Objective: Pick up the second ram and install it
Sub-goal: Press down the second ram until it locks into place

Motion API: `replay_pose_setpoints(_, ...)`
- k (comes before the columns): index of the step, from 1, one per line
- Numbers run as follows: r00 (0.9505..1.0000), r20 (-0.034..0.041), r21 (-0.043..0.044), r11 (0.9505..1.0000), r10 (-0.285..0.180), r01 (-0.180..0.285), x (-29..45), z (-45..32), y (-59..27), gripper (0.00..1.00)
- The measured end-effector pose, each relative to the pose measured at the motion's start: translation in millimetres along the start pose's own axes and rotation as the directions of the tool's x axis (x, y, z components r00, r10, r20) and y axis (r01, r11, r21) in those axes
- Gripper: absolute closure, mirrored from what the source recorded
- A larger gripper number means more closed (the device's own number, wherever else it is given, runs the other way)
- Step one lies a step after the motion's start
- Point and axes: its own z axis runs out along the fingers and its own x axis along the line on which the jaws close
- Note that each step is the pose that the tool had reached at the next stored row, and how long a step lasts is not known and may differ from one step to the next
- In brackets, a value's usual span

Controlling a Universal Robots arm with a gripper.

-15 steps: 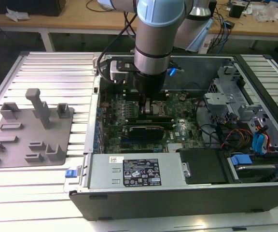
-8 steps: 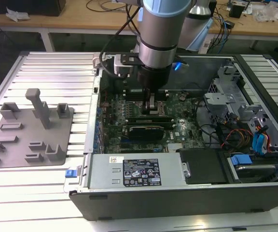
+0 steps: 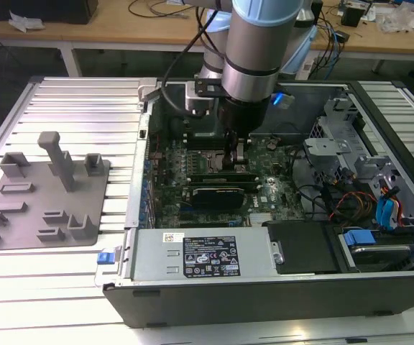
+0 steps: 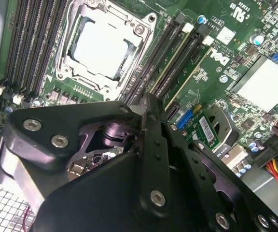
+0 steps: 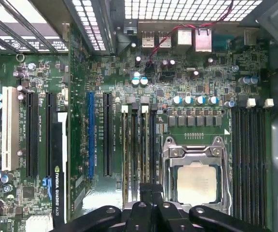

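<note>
Ram [image 5: 137, 150]: thin green stick, upright in slot beside CPU socket [image 5: 197, 181].

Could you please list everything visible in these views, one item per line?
Computer case: one, dark grey, open, on the slatted table.
Motherboard: one, green, inside the case.
CPU socket: one, silver frame, between the memory slot banks.
Memory slots: black, on both sides of the socket.
Graphics card: one, black, on the motherboard.
Power supply: one, grey, along the case's near wall in the exterior view.
Holder tray: one, grey, on the exterior view's left.
Gripper: one, black, over the slots beside the socket.
</note>
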Motion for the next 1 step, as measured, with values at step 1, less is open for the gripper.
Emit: replay_pose_setpoints(1,1.0000,0.0000,0.0000,1.0000,0.000,0.000,0.0,0.0,-0.1,0.92)
